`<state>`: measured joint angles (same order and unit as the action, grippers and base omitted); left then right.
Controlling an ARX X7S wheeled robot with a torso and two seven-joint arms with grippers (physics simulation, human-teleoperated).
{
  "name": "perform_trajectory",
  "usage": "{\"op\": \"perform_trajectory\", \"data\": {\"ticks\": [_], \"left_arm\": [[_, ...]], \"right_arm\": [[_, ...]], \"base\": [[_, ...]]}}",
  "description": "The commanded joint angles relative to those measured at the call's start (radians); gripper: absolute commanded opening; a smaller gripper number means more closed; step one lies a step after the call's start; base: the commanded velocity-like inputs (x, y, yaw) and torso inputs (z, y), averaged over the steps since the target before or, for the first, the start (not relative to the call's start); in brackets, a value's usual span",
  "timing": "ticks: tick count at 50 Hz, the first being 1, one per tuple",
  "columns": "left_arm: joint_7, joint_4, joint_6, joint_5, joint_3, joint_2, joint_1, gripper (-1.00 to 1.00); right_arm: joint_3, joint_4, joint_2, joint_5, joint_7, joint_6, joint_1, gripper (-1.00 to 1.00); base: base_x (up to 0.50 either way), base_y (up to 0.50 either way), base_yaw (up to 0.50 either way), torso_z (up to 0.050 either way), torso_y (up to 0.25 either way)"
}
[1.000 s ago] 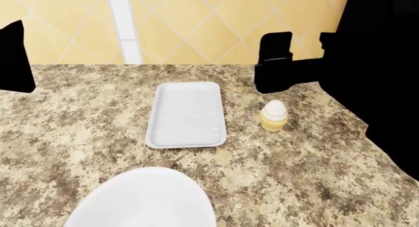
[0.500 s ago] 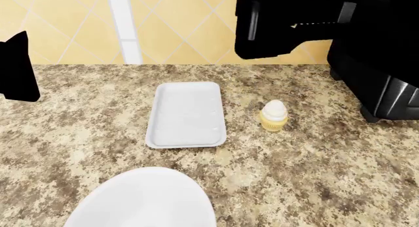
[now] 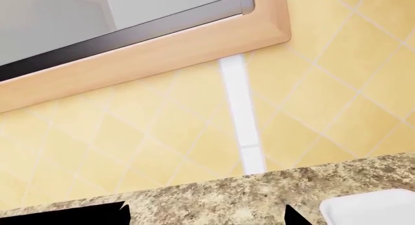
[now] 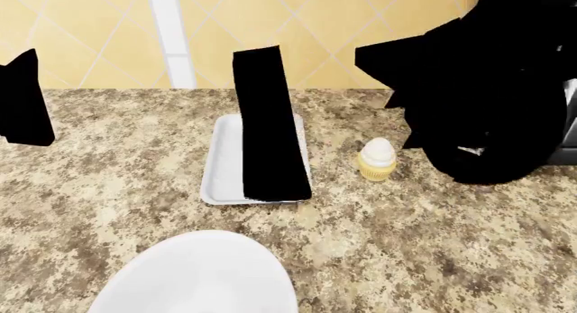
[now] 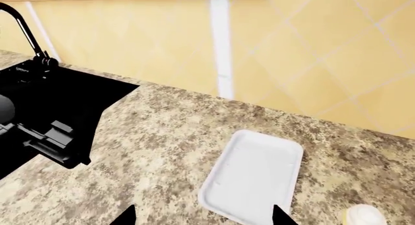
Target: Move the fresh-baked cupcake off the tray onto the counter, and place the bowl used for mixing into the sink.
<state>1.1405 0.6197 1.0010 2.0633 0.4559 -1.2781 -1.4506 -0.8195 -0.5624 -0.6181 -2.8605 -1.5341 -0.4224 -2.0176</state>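
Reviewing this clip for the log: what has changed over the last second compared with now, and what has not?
The right arm has swung: from beside the cupcake it rose toward the wall, and now a dark part of it hangs in front of the tray. Nothing was grasped or released. The cupcake sits on the counter right of the empty tray, the bowl is at the near edge, and the left gripper is at far left, all unmoved.

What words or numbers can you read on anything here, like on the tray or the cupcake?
There are none to read. The tray is plain white, the cupcake has no label, the bowl is blank, and the counter, wall tiles and sink carry no writing or signs.
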Motion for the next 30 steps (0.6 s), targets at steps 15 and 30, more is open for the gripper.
{"op": "perform_trajectory", "data": {"ticks": [15,30], "left_arm": [[-0.026,0.005,-0.016,-0.026,-0.012,-0.017,0.034,1.0],[0.002,-0.045,0.038,0.012,0.01,0.017,-0.041,1.0]], "right_arm": [[-0.176,-0.024,0.05,-0.169,0.014,0.021,-0.126,1.0],[-0.243,-0.051,0.036,-0.126,0.051,0.023,-0.087,1.0]], "base": [[0.0,0.0,0.0,0.0,0.0],[0.0,0.0,0.0,0.0,0.0]]}}
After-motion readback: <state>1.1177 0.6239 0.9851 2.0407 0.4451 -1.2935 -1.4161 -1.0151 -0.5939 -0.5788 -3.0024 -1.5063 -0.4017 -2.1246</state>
